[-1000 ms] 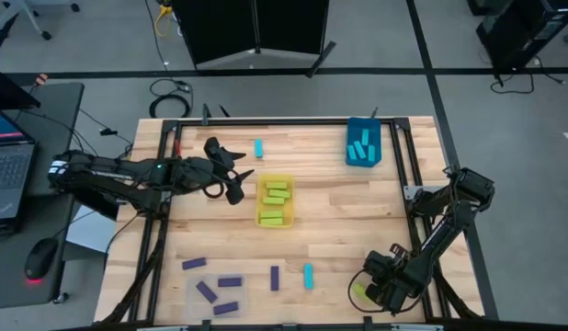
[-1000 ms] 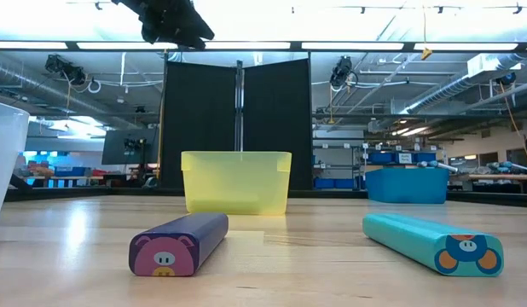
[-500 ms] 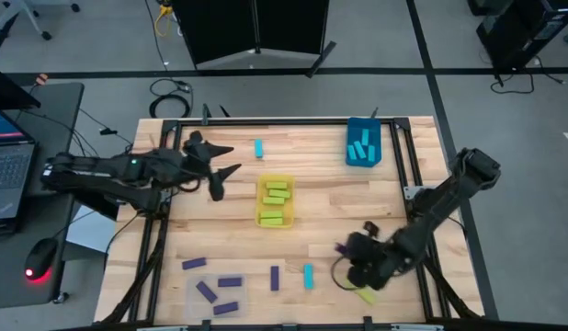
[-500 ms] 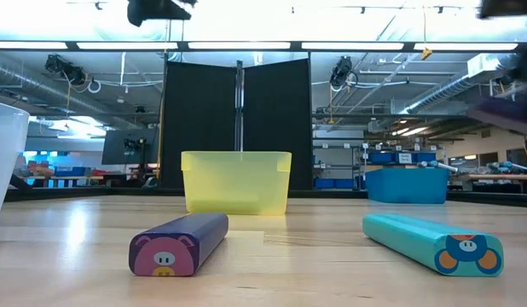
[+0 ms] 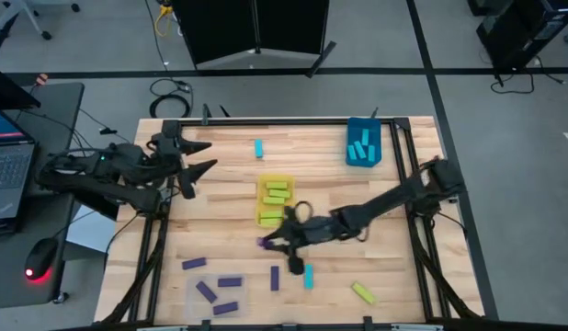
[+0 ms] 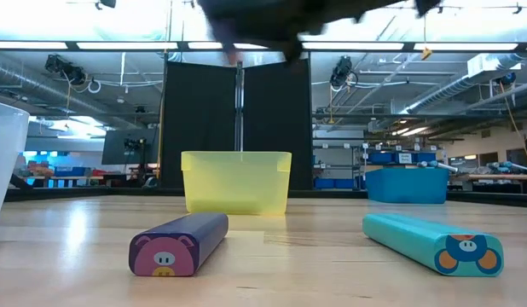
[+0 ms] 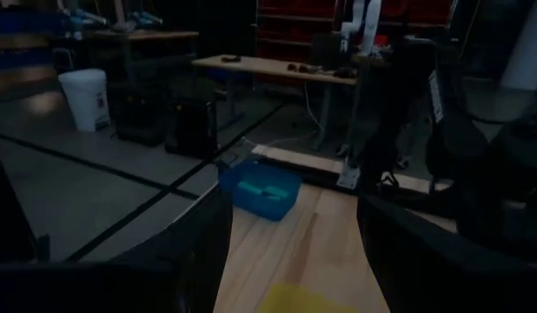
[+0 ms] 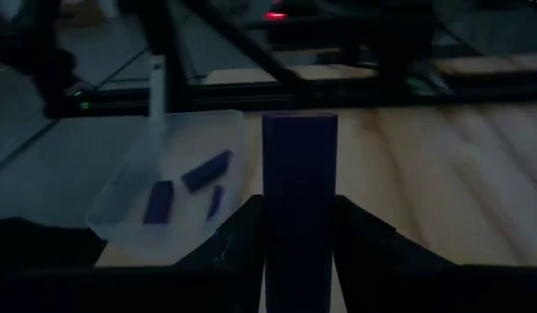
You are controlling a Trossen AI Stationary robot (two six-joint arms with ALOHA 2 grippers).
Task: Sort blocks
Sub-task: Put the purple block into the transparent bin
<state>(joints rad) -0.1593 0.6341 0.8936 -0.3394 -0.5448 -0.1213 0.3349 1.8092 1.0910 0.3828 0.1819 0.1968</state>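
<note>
The right tool (image 5: 268,242) is clenched on a purple block (image 8: 299,187) standing upright between its fingers, just beside the yellow bin (image 5: 276,202), while the left tool (image 5: 194,156) hangs released.

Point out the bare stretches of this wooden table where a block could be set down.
Bare wood lies between the yellow bin and the blue bin, and left of the yellow bin. The front left is crowded: purple blocks in the clear bin, with the right gripper beside it.
</note>
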